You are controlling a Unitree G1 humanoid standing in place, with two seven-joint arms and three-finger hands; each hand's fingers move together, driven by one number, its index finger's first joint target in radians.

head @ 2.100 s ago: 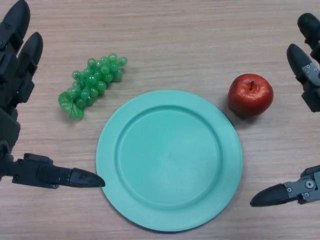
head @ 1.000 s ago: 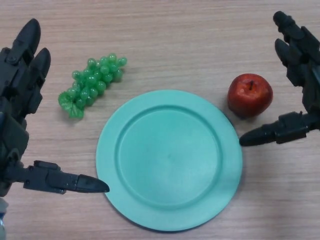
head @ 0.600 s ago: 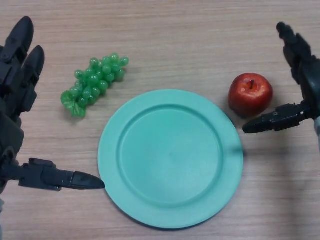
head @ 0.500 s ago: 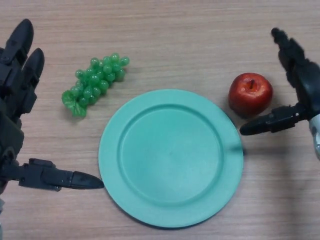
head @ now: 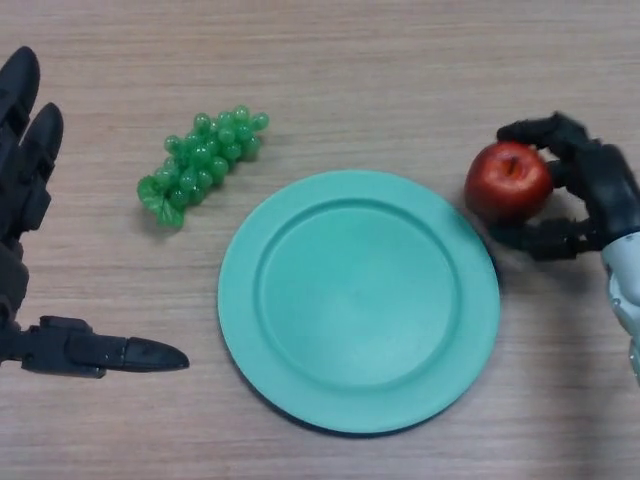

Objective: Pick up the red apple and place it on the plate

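The red apple [head: 508, 180] sits on the wooden table just right of the teal plate [head: 358, 299]. My right hand [head: 590, 195] has its fingers curled over the apple's top and far side, and its thumb hooks under the near side. The apple looks to be resting on the table beside the plate's right rim. The plate lies flat in the middle with nothing on it. My left hand [head: 30, 240] hovers at the far left with fingers straight and thumb pointing toward the plate.
A bunch of green grapes [head: 203, 161] lies up and left of the plate, between it and my left hand.
My right hand has closed in from the right and curled round the apple. The view has shifted slightly, so plate and grapes sit a little further right. The left hand stays open.
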